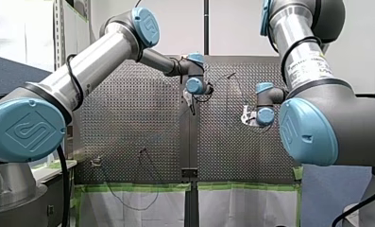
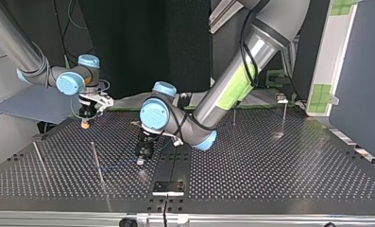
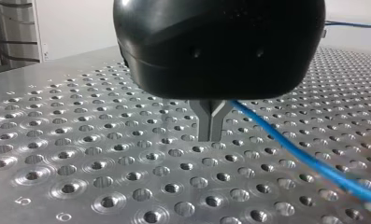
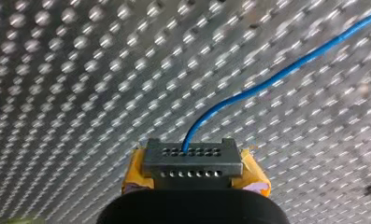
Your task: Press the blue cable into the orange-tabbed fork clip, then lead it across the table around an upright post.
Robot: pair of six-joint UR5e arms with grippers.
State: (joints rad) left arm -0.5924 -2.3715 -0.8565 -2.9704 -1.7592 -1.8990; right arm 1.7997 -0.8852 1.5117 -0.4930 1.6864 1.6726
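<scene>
Towards the top view's far left, my right arm's end effector (image 2: 85, 124) hangs just above the perforated metal desk (image 2: 270, 165). Its grey drilled fingers with yellow pads are closed on the thin blue cable (image 4: 267, 79). In the right wrist view the cable rises from between the pads and curves away over the desk holes.

Near the desk's middle, my left arm's black end effector (image 2: 141, 158) points down with its metal fingertips close to the surface. In the left wrist view these fingers (image 3: 212, 122) meet at their tips. The blue cable comes out from right beside them and runs off low over the desk. Whether the fingers pinch the cable cannot be told.

Obstacles: a slim upright metal post (image 2: 97, 163) stands between the two end effectors, nearer the top view's camera. A second slim upright metal post (image 2: 39, 158) stands further left. Two more thin upright metal posts (image 2: 234, 117) (image 2: 284, 118) stand at the far right, well apart from both end effectors. A flat black plate (image 2: 167, 187) lies at the near edge, just beyond my left end effector. The orange-tabbed fork clip cannot be made out in any view.
</scene>
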